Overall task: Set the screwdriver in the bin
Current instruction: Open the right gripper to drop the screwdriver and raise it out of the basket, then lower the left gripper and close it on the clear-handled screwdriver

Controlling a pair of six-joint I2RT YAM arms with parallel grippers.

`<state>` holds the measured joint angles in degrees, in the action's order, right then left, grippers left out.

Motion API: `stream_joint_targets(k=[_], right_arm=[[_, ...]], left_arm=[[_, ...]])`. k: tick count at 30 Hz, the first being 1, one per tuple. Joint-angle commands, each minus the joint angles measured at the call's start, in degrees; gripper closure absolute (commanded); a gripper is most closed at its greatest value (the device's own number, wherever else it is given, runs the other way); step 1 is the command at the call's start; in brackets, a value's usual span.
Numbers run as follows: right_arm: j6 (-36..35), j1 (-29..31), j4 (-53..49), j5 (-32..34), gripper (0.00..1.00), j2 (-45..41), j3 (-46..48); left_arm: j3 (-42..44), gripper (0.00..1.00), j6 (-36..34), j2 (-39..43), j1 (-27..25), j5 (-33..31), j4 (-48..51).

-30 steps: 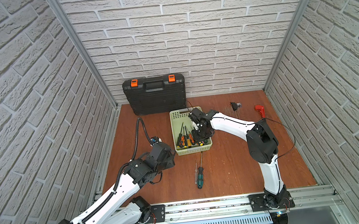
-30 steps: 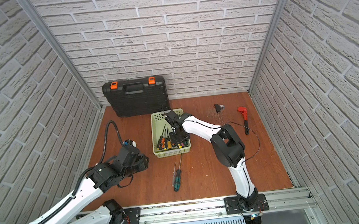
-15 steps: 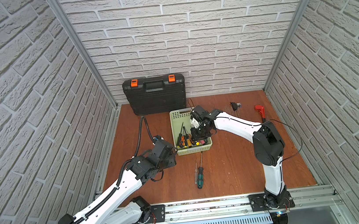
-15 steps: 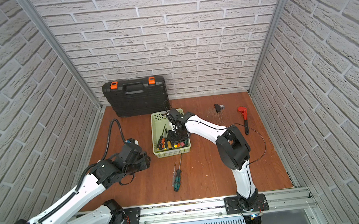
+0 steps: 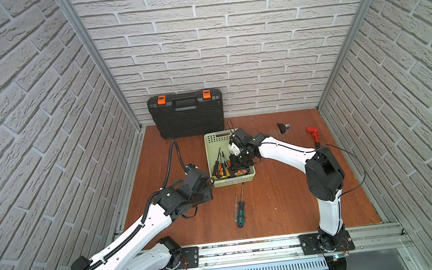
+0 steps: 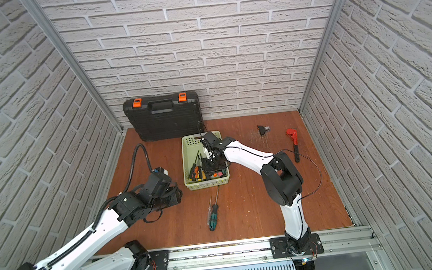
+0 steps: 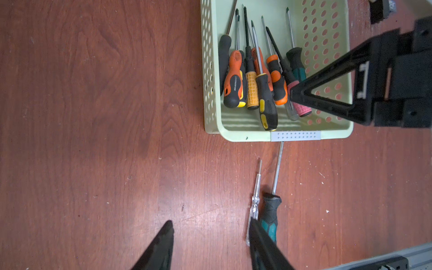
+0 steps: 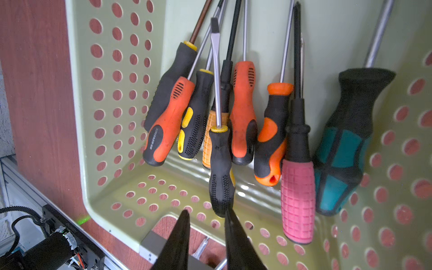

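The screwdriver, teal-handled, is lying on the floor just outside the bin. Its long axis is running from the bin's near wall, which the tip is reaching, back toward the rail, and a clear tester is lying close alongside. The left gripper is hovering well above bare floor, fingers spread and empty. In the left wrist view the handle is sitting just beside one finger, so a short sideways shift, a descent and a close across the handle look like the coming move. The right gripper is hanging over the heap already in the bin, jaws parted only narrowly and pinching nothing, so the left arm is probably the nearer one. Compared with a second ago, screwdriver and tester are lying where they were, the left gripper has barely shifted, and the right elbow has swung outward.
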<state>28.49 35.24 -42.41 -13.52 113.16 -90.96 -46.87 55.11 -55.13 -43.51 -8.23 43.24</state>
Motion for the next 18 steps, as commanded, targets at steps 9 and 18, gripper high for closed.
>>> stream_joint_targets(k=[9,18], right_arm=[[-2.3,-0.2,2.0,1.5,0.71,-16.3,3.6],[-3.0,-0.2,1.6,3.3,0.7,-27.6,14.0]], left_arm=[[5.4,0.47,4.3,-4.9,-11.8,6.3,-6.8],[2.0,0.48,1.7,-20.1,-19.1,2.7,-13.3]])
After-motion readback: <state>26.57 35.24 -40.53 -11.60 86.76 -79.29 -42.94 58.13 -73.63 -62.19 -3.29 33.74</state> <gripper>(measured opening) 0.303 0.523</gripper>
